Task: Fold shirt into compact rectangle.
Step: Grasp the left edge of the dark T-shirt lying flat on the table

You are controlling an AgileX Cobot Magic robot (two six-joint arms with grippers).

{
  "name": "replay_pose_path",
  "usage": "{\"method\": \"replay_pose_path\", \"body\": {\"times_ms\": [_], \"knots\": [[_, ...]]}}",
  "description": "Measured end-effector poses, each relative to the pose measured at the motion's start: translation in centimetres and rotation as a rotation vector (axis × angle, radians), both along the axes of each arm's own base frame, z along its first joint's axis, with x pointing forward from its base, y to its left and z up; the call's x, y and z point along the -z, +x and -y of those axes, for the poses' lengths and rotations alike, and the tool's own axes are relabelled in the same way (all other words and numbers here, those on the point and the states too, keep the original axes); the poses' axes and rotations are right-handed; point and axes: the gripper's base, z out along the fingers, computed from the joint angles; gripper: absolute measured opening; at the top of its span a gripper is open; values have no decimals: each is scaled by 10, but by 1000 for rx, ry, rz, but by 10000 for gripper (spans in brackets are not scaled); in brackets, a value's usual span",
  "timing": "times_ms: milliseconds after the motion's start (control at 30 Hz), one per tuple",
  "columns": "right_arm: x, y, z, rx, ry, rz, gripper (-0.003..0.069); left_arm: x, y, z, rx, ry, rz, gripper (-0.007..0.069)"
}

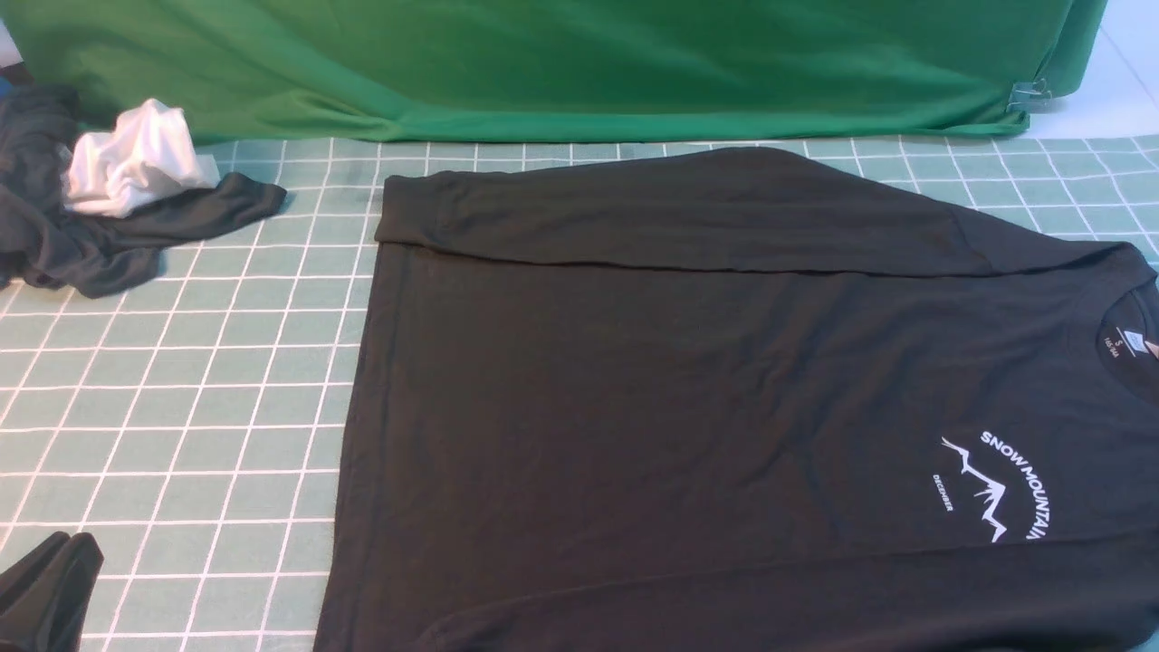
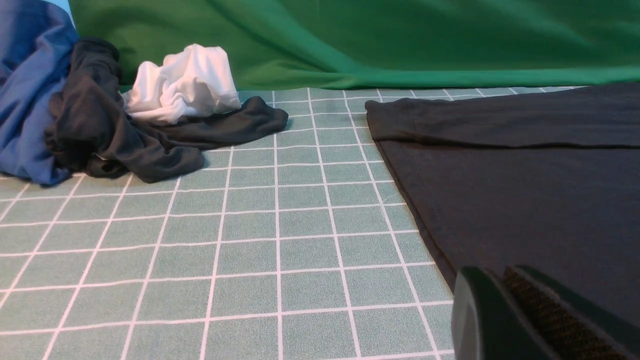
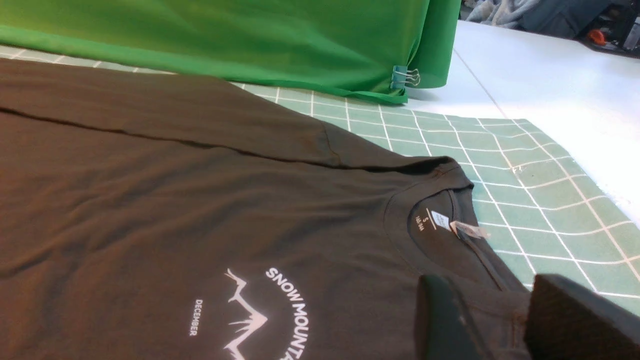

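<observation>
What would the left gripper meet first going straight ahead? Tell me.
Likely the green backdrop: the shut left gripper points almost level toward it, well above the table. Depth is unclear.

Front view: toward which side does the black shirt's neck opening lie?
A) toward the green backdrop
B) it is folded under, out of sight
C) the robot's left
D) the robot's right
D: the shirt has its neck label at the right edge of the view, while its hem faces left.
</observation>
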Motion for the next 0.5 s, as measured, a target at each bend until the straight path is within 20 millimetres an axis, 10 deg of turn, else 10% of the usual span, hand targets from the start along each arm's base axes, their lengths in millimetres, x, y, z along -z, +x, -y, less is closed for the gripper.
{"method": "replay_pose_path", "body": {"times_ms": [500], "knots": [[0,0,0,0,0,0,244,0,0,0,0,0,0,15]]}}
